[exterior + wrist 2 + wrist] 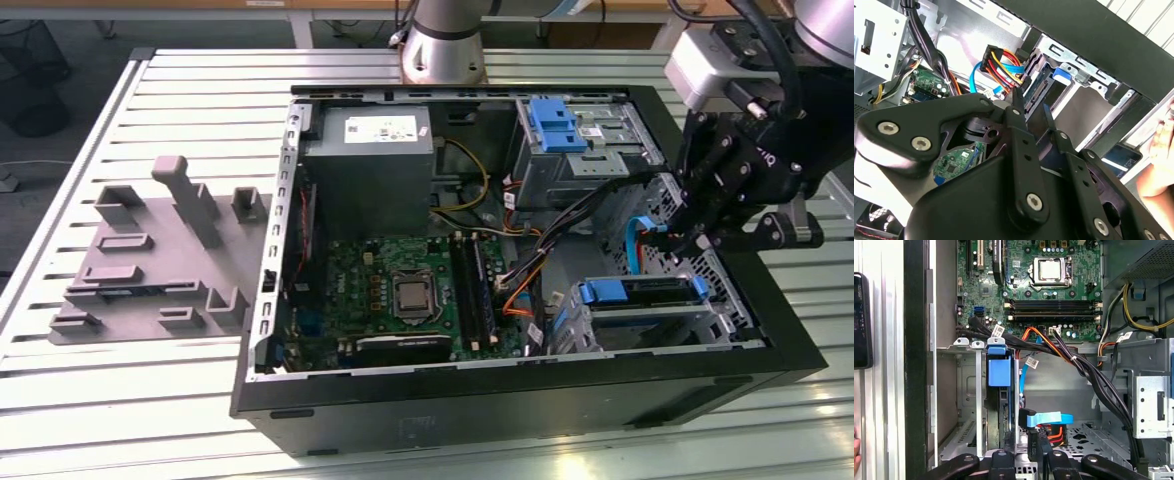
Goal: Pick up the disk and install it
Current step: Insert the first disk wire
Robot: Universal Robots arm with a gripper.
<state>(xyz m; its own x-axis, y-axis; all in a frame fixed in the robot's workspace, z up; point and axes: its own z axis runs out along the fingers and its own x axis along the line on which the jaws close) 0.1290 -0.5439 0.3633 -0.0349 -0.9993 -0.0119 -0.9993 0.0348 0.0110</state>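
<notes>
While the gripper [698, 243] hangs over the open computer case [507, 400], jaws apparently closed on nothing, the disk [641, 292] is seen seated in its metal cage [971, 405]. Loose cables [1074, 360] beside it could be snagged.

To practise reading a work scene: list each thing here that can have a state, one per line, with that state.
computer case: open, lying on its side.
disk: standing in the drive cage, in its blue carrier.
blue bracket: lying on the upper bay, without a drive.
processor socket: uncovered, no cooler.
pincer: above the drive cage.
</notes>
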